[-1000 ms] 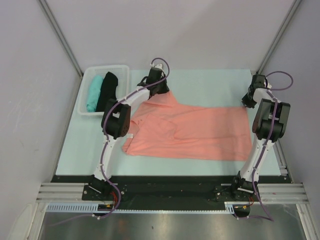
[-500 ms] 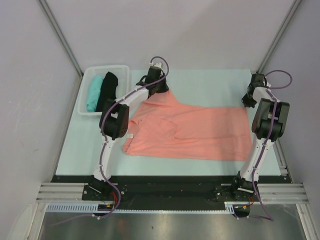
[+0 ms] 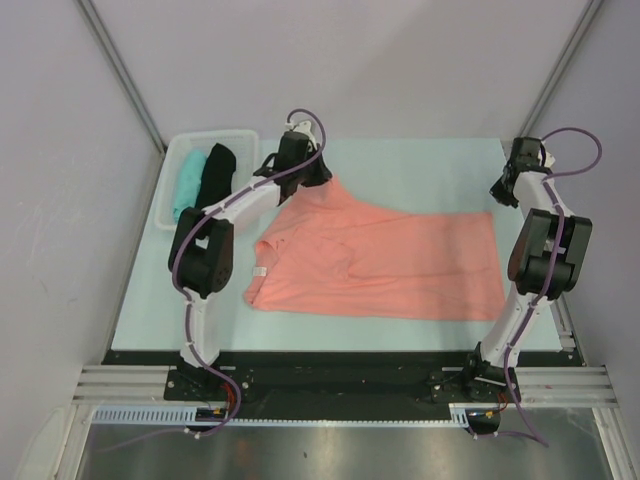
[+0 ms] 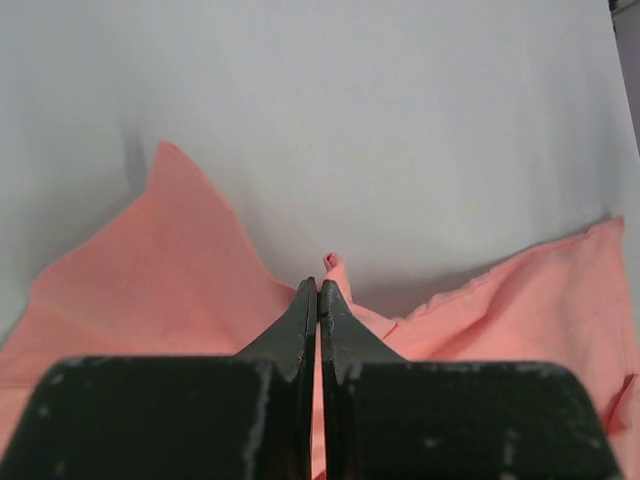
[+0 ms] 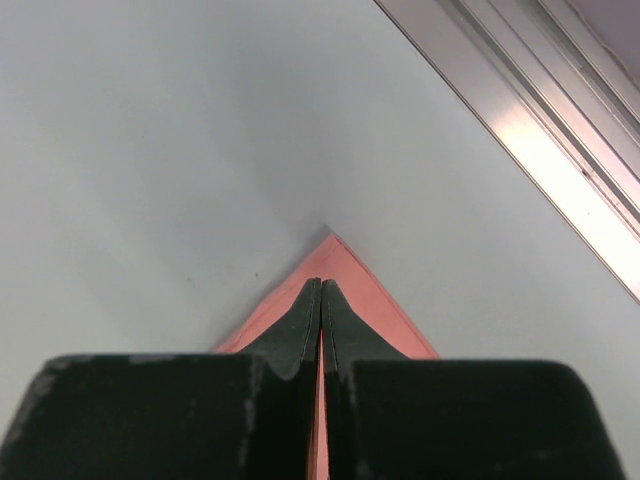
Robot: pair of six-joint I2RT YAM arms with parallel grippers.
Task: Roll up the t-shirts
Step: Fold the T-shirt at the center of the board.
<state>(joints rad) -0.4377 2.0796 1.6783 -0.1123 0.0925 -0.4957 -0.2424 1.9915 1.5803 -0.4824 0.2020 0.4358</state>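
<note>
Your pale table (image 3: 420, 165) sits between grey walls (image 3: 350, 60). From above, you see the pink shirt (image 3: 380, 260) spread flat mid-table. Its long axis runs left to right, with the white neck label (image 3: 261, 272) at the left end and the hem at the right. A clear bin (image 3: 243, 134) at the far left corner holds a teal shirt (image 3: 186, 180) and a black shirt (image 3: 213, 172).

In the left wrist view, your left gripper (image 4: 319, 285) is pinched tight on a fold at the shirt's far edge.

In the right wrist view, your right gripper (image 5: 320, 285) is closed above the shirt's far right corner, which points away from the arm.
</note>
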